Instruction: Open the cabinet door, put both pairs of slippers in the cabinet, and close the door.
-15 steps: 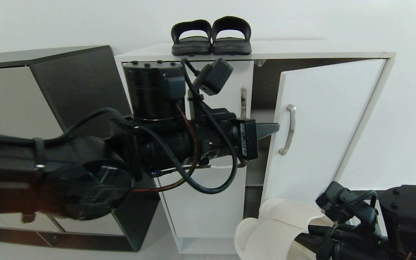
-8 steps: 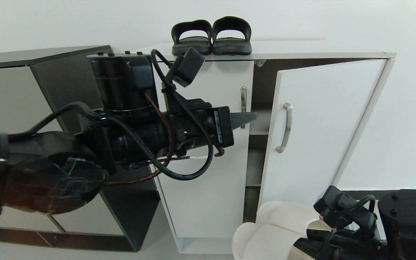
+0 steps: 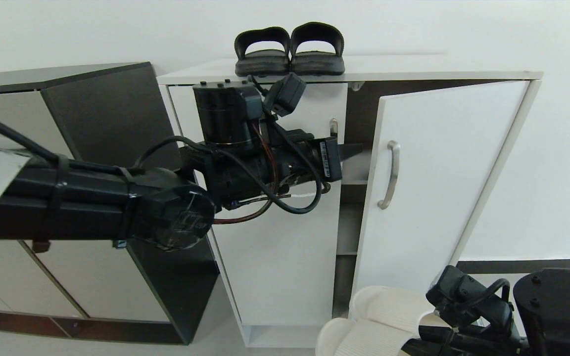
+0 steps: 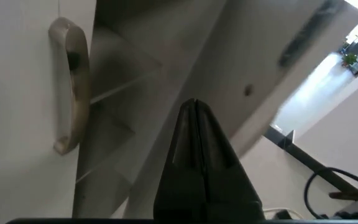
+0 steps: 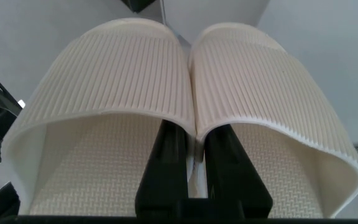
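While my right gripper (image 5: 196, 146) pinches the white slippers (image 5: 117, 74) together low in front of the cabinet (image 3: 413, 66), I see my left gripper (image 3: 358, 147), jaws pressed together and empty, at the edge of the half-open door (image 3: 443, 188); black slippers (image 3: 290, 49) sit atop.

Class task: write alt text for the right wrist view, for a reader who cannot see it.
The right gripper holds a pair of cream slippers side by side, one black finger inside each slipper, pinching their inner edges together. Ribbed straps arch over textured footbeds.
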You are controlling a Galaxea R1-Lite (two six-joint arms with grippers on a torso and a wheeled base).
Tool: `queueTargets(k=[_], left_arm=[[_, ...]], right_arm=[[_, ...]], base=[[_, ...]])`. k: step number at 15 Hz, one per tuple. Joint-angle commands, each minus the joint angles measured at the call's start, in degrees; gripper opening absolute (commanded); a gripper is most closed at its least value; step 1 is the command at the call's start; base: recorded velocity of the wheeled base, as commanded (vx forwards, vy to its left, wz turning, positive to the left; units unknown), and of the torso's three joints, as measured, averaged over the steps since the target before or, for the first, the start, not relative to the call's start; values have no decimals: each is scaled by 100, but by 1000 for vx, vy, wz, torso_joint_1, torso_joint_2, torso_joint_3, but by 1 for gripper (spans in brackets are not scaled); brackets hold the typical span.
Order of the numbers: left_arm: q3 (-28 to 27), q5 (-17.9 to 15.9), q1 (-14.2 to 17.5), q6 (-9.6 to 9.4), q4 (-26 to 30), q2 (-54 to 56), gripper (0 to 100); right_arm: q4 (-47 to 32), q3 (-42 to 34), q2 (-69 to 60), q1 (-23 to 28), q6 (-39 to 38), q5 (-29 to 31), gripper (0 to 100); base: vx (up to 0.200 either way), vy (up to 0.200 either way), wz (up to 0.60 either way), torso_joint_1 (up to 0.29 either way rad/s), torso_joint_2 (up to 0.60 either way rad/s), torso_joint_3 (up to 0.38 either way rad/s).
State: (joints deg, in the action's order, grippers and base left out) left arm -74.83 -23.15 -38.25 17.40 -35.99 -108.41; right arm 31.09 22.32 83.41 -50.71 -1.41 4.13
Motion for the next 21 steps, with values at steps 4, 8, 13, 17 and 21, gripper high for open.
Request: queueTargets(k=[4,8,13,17,21], left_arm=[[-595,-5,-156,9,4,-673,0],[-806,-14,-156,9,250,-699,0],[-586,-23,-411,27,241,-506,0],[-472,12,-1053,27,30,-523,0],[-305,118,-692,18,-22,-242,0]], right_arm=[[-15,0,26,-70,-8,0,0],[-6,-79,26,-255,-43,-9,0],[20,-184,26,-554,-52,-35,0],[214,-413,18,-782,-52,-53,0],[521,-386,202,-650,-105,-18,0]], base=[[0,0,0,0,0,0],[-50,0,0,2,2,-2],[-200,0,0,6,6,0],[-200,0,0,2,1,4],[-100,0,0,2,-1,2]])
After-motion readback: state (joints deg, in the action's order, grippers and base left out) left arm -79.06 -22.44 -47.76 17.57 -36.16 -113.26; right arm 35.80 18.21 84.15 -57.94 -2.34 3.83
